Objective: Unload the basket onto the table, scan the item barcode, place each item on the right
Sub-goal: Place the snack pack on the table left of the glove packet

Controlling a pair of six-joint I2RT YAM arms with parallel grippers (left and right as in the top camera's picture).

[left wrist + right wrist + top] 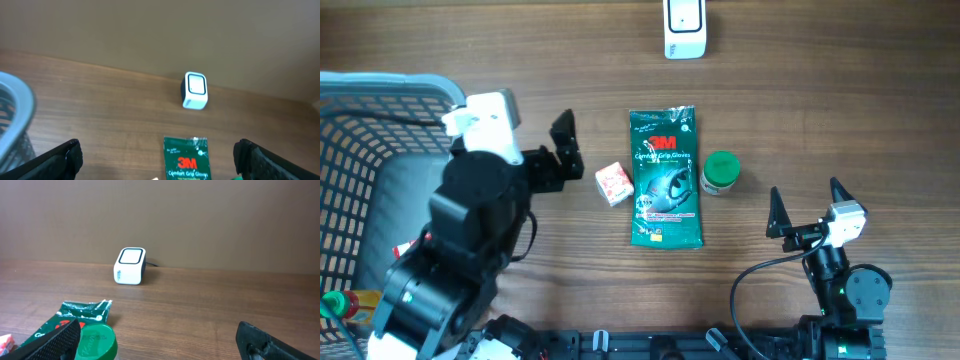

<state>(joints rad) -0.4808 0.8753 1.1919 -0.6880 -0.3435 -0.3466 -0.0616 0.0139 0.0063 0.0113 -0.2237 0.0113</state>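
Plastic, dark green and glossy, wraps the glove packet (665,180). It is a flat, long rectangle with a red "3M" logo near its top, white lettering reading "Comfort Grip Gloves" under that, a picture of a glove in the middle, and a crimped upper edge. A small pale patch near its lower end is too small to read. It lies flat at the middle of the wooden table (820,80), its long side running from the near edge toward the far edge, well apart from the scanner (684,28), which stands at the far edge. By count there is one packet, one white scanner with a dark-outlined white panel on its face, one small red-and-white box (612,183) just beside the packet's left edge, one green-lidded jar (721,172) just beside its right edge, one grey mesh basket (380,130) at the far left, and two arms. The left arm reaches from the near left corner over the basket's rim, its wrist turned toward the box and packet. The left gripper (567,148) has its fingers spread wide with nothing between them; its own camera shows the packet's top and the scanner between the two tips. The right arm sits folded low at the near right, pointing toward the far edge. The right gripper (806,197) is likewise spread wide and empty, near the jar but not touching it.
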